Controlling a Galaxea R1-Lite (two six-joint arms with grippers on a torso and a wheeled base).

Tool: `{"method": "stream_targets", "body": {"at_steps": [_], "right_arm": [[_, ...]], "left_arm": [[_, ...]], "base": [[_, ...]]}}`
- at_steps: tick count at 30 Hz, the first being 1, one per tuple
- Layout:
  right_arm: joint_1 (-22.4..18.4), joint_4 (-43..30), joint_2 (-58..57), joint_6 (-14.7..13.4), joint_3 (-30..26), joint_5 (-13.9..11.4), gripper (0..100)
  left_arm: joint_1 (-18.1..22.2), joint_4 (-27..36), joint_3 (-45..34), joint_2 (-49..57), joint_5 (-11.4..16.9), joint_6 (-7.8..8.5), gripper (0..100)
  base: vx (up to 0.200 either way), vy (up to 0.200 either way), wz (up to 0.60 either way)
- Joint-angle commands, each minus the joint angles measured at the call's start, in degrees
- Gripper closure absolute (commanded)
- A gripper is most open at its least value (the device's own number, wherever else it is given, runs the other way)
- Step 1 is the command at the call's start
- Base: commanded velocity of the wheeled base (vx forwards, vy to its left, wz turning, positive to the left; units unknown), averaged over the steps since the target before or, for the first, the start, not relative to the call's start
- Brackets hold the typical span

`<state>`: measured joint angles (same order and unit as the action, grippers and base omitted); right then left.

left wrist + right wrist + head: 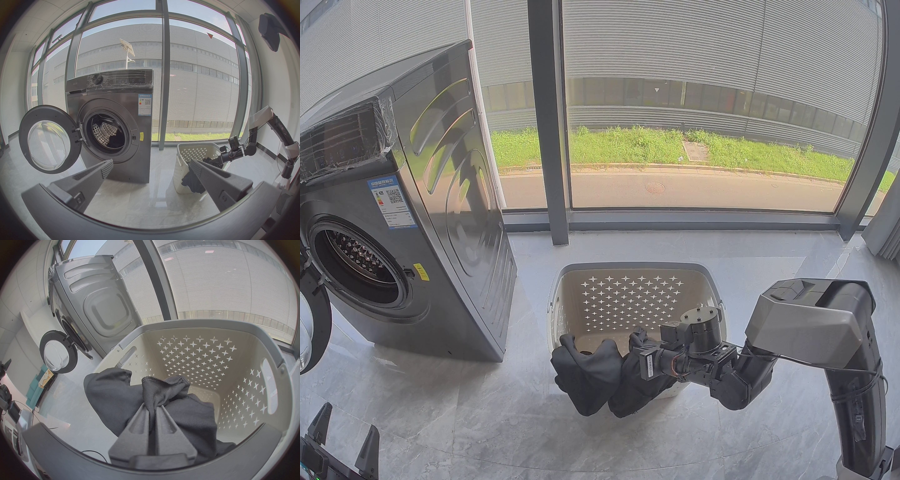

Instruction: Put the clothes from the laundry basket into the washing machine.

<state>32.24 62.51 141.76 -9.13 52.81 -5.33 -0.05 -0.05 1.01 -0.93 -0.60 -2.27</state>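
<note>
Far left, the washing machine (456,206) stands open; near left, our left gripper (349,422) hangs, fingers spread wide. Our right gripper (152,410) pinches the dark garment (118,396), draped over the laundry basket (631,267) at its near rim. We should lift high before swinging left, as it may be two pieces.

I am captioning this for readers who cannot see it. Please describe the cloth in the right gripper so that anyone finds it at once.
Right of the grey washing machine stands a cream laundry basket. Over its near rim hangs a dark cloth, pinched by the right gripper. It is the only dark, soft thing against the pale plastic.
</note>
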Motion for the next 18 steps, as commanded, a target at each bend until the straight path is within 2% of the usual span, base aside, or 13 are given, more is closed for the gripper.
{"method": "stream_targets", "body": {"at_steps": [1, 7, 9, 10, 11, 12, 15, 18], "right_arm": [[0.0, 0.2, -3.8, 0.0, -1.1, 1.0, 100], [-0.3, 0.2, -11.0, -0.3, -5.3, 2.1, 100], [-0.5, 0.2, -12.3, -0.3, -5.5, 3.3, 100], [-1.0, 0.2, -13.9, -0.2, -5.7, 5.2, 100], [-1.1, 0.2, -14.2, -0.1, -5.8, 5.6, 100], [-1.2, 0.2, -17.1, -0.1, -6.5, 7.1, 100], [-1.0, 0.0, -20.3, -0.3, -7.1, 7.3, 100], [-0.8, -0.7, -28.7, -0.5, -9.0, 7.7, 100]], "left_arm": [[0.0, 0.0, -0.9, 0.9, 0.0, -0.02, 0], [0.0, 0.0, -0.9, 0.9, 0.0, -0.02, 0], [0.0, 0.0, -0.9, 0.9, 0.0, -0.02, 0], [0.0, 0.0, -0.9, 0.9, 0.0, -0.02, 0], [0.0, 0.0, -0.9, 0.9, 0.0, -0.02, 0], [0.0, 0.0, -0.9, 0.9, -0.1, -0.02, 0], [0.0, 0.0, -0.9, 0.9, 0.0, -0.11, 0], [0.0, 0.0, -0.9, 0.9, 0.0, -0.11, 0]], "base": [[0.0, 0.0, 0.0], [0.0, 0.0, 0.0], [0.0, 0.0, 0.0], [0.0, 0.0, 0.0], [0.0, 0.0, 0.0], [0.0, 0.0, 0.0], [0.0, 0.0, 0.0], [0.0, 0.0, 0.0]]}}
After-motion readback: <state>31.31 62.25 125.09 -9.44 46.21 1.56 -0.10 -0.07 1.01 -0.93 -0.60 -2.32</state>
